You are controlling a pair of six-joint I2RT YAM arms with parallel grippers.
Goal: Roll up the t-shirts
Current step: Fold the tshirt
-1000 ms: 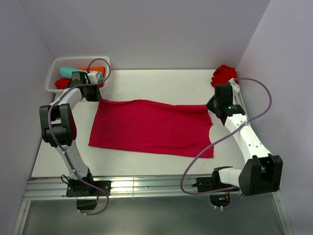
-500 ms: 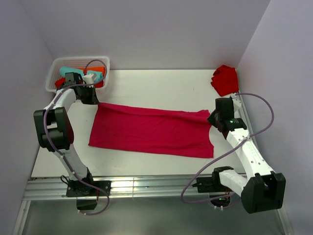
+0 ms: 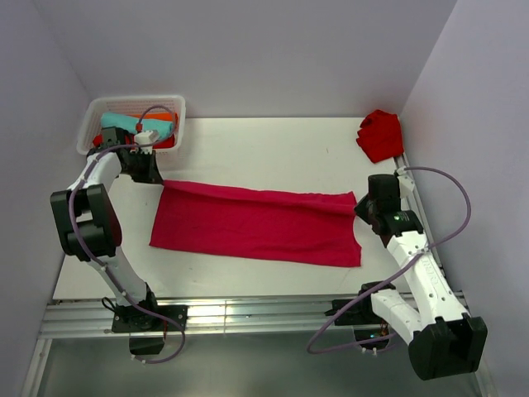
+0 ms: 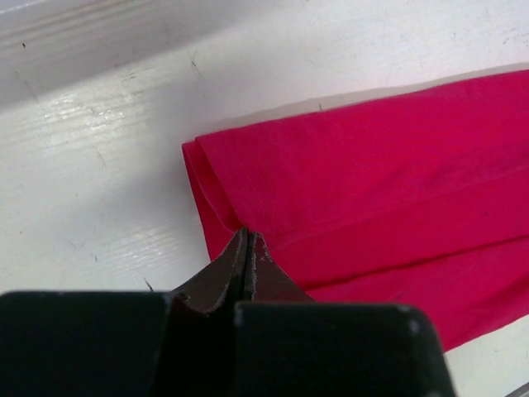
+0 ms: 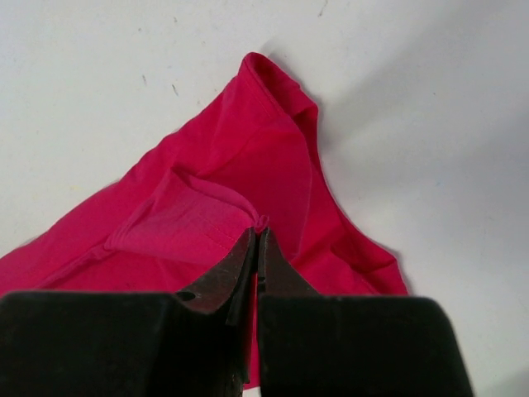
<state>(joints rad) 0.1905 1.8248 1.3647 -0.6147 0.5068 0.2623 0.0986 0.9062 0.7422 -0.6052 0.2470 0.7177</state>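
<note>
A raspberry-crimson t-shirt (image 3: 256,223) lies stretched across the table, its far edge turned over toward the front. My left gripper (image 3: 159,179) is shut on that folded edge at the shirt's far-left corner; the wrist view shows its tips (image 4: 246,238) pinching the crimson cloth (image 4: 372,165). At the far-right corner my right gripper (image 3: 357,201) is shut on the same edge, with a small pinch of fabric between its tips (image 5: 256,233) and the shirt (image 5: 215,207) bunched around them.
A white basket (image 3: 89,124) at the far left holds teal, orange and red cloth. A scarlet shirt (image 3: 381,134) lies bundled at the far right by the wall. Side walls stand close to both arms.
Both grippers have drawn the shirt's far edge toward the front, folding it over so the shirt now looks narrower. Both arms moved nearer with it.
</note>
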